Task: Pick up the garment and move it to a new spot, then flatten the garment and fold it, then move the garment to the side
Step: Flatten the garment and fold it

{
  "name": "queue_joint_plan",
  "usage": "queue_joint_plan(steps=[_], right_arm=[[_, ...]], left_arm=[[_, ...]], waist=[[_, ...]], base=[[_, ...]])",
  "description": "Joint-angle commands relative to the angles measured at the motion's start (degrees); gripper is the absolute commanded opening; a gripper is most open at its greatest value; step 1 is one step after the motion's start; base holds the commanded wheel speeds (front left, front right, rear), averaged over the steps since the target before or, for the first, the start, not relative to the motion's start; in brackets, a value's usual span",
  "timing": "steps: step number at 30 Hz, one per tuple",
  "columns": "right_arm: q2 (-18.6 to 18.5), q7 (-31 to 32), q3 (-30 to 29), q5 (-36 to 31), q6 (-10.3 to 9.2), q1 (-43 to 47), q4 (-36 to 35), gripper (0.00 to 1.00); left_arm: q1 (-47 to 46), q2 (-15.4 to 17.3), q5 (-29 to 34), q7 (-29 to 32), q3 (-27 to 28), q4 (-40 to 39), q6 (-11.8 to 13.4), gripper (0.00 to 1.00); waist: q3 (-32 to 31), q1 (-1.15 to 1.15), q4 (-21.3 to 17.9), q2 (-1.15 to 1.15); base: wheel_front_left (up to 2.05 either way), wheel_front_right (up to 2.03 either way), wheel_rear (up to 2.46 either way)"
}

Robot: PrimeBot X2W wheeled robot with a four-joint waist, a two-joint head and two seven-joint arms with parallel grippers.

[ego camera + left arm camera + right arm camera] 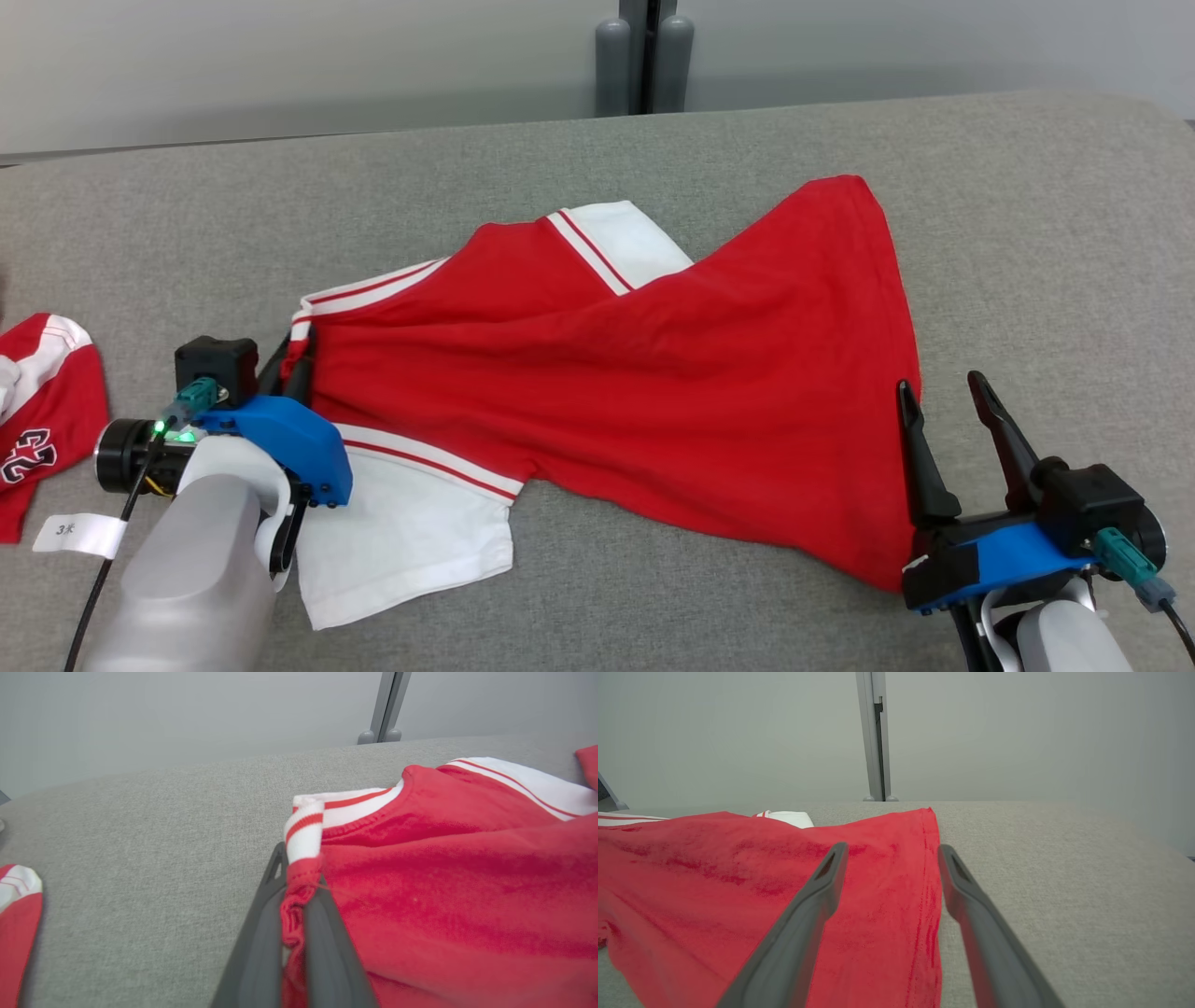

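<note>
First, in the head view we see the red garment [607,373] lying spread across the grey padded surface [1027,233], neck end toward the robot's left and hem [896,308] toward its right. The left gripper [297,357] sits at the striped collar [303,322] on the garment's left end, its two dark fingers pressed together on the fabric; one white sleeve [411,523] lies just beside the blue wrist housing [299,439]. The right gripper [939,381] stands at the garment's right edge with its jaws apart: the inner finger overlaps the hem and the outer finger is over bare surface. A second red and white garment [42,401] lies well apart at the far left, with a white label [79,535] near it. Next, in the left wrist view, the left gripper [299,884] is clamped on a bunched fold of red cloth just below the striped collar [304,830], and the rest of the garment [444,896] extends to the right of the fingers. Finally, in the right wrist view, the right gripper [892,851] is spread wide and holds nothing; the garment [714,882] lies beneath and left of the left-hand finger, and its hem [930,891] runs between the two fingers, nearer the right-hand one. Whether the fingertips touch the cloth we cannot tell.
</note>
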Motion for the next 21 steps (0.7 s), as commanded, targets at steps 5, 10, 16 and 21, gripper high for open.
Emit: queue_joint_plan(steps=[5, 10, 16, 21], right_arm=[[-0.03, -0.21, -0.84, -0.28, 0.02, -0.91, 0.65, 1.0], [-0.03, -0.21, -1.06, 0.2, 0.01, -0.88, 1.01, 1.0], [-0.04, -0.21, -2.29, 0.08, 0.01, -0.09, 1.39, 1.0], [-0.04, -0.2, -3.73, -0.49, 0.01, 0.27, 2.04, 1.0]], left_arm=[[-0.95, 1.1, -0.63, -0.8, 1.55, 0.78, 0.92, 0.15], [1.83, 0.82, 0.3, -0.91, 2.97, -3.76, 2.45, 1.0], [8.26, 1.12, 2.83, -0.93, 7.53, -16.89, 5.07, 1.0], [15.67, 0.24, 6.75, -0.94, 11.97, -30.01, 6.82, 1.0]], waist=[[0.24, 0.0, -0.73, 0.0], [0.16, 0.0, -0.98, 0.0], [-1.08, 0.0, -0.32, 0.0], [-2.71, 0.0, 0.84, 0.0]], base=[[0.0, 0.0, 0.0], [0.0, 0.0, 0.0], [0.0, 0.0, 0.0], [0.0, 0.0, 0.0]])
